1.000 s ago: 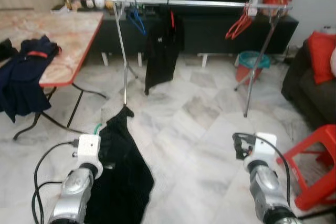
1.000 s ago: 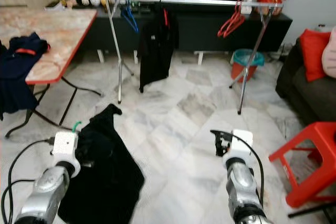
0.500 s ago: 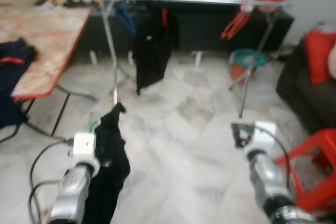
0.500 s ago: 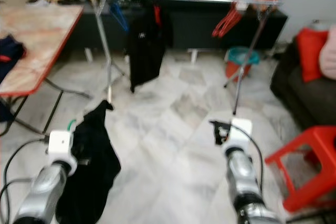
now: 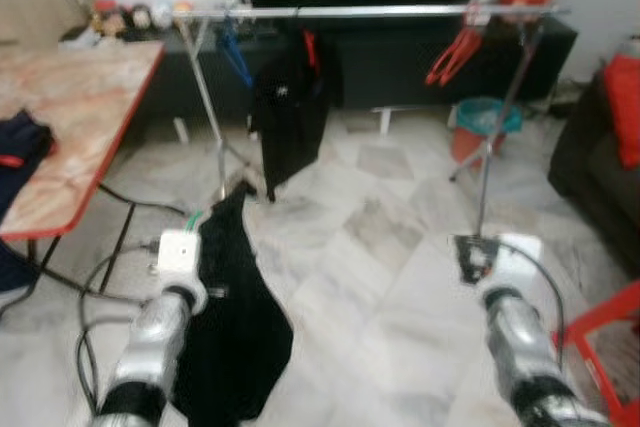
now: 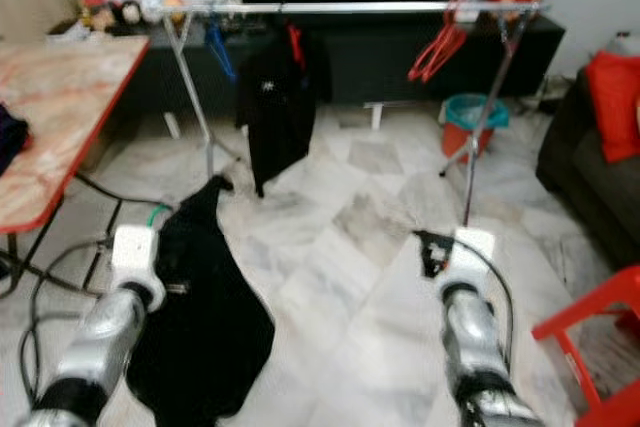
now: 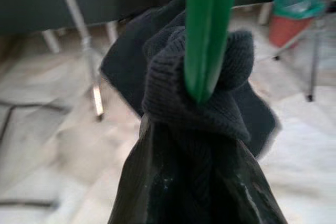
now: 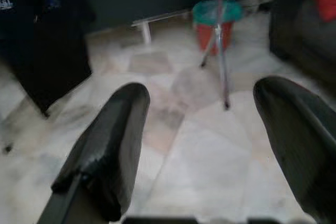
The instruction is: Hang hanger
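At twelve o'clock the silver clothes rail [image 5: 380, 11] waits; left pincer [image 5: 192, 222] grips the green plastic hanger [image 7: 206, 30] bearing a black knitted garment [image 5: 232, 317], so lift high to hook it; right pincer [image 8: 210, 145] gapes empty.

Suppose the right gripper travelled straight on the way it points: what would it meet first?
Probably the clothes rack's right leg; the right gripper is open and aimed at it, over bare floor. Depth is unclear.

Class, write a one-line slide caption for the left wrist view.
Green plastic hanger carrying a black knitted garment, with a metal rack leg beyond.
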Robot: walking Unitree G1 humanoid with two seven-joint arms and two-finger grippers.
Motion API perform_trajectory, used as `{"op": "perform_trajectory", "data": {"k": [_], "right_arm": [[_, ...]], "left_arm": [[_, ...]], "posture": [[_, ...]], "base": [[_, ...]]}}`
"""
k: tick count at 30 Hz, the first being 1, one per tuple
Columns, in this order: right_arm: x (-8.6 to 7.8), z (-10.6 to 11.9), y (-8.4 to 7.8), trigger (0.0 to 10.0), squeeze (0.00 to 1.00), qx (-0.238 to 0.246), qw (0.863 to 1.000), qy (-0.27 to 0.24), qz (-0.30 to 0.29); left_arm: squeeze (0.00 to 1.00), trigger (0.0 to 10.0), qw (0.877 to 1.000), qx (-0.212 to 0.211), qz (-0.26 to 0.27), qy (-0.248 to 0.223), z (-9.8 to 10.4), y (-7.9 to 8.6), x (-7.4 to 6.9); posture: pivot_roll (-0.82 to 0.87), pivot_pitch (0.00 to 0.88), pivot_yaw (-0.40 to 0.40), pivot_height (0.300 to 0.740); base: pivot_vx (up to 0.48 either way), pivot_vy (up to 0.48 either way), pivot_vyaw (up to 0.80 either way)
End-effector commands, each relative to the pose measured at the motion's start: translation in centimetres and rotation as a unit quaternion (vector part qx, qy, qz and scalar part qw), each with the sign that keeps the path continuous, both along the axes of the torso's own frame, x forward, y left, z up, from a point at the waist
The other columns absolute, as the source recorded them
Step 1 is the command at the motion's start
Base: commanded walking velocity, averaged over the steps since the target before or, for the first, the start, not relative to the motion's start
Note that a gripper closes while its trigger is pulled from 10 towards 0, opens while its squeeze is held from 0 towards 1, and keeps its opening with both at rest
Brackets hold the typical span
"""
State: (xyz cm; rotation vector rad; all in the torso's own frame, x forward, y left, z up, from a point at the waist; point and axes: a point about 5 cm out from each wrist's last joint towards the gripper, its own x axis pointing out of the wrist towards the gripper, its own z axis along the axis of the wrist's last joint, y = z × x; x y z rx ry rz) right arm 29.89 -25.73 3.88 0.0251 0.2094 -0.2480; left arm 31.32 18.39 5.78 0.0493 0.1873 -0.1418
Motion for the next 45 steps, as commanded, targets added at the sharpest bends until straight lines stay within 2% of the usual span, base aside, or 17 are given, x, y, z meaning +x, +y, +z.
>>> {"op": "perform_trajectory", "data": {"k": [1,8,13,18,25,30,36,45], "right_arm": [[0.9,0.6,1.0,10.0,0.00,0.008,1.000,-0.015,0.013],[1.0,0.4,1.5,10.0,0.00,0.015,1.000,-0.008,0.015],[1.6,0.6,2.5,10.0,0.00,0.013,0.999,-0.004,0.030],[1.9,0.8,2.9,10.0,0.00,0.021,0.999,-0.011,0.034],[1.9,0.6,3.2,10.0,0.00,0.019,0.999,-0.003,0.041],[2.2,0.9,3.2,10.0,0.00,0.017,0.999,-0.005,0.043],[2.3,1.2,2.6,10.0,0.00,0.017,0.999,-0.012,0.030],[2.3,1.4,1.9,10.0,0.00,0.011,1.000,-0.009,0.026]], "left_arm": [[0.00,10.0,1.000,0.012,0.014,-0.021,1.0,1.3,0.6],[0.00,10.0,0.999,0.015,0.026,-0.023,0.9,2.2,0.4],[0.00,10.0,0.999,0.029,0.030,-0.027,1.4,2.8,1.0],[0.00,10.0,0.998,0.025,0.038,-0.039,1.9,3.4,0.8],[0.00,10.0,0.998,0.034,0.043,-0.034,1.5,4.3,0.2],[0.00,10.0,0.998,0.035,0.042,-0.026,1.2,4.3,0.3],[0.00,10.0,0.999,0.037,0.032,-0.017,0.9,3.6,0.5],[0.00,10.0,0.998,0.034,0.041,-0.018,0.9,3.9,0.4]], "posture": [[-0.01,0.000,0.013,0.740],[0.02,0.000,0.002,0.740],[0.04,0.000,0.005,0.740],[0.07,0.000,0.009,0.740],[0.08,0.000,0.003,0.740],[0.07,0.000,0.005,0.740],[0.07,0.000,0.010,0.740],[0.07,0.000,-0.008,0.740]], "base": [[0.409,0.000,0.00],[0.413,0.000,0.00],[0.414,0.000,0.00],[0.415,0.000,0.00],[0.416,0.000,0.00],[0.418,0.000,0.00],[0.418,0.000,0.00],[0.421,0.000,0.00]]}}
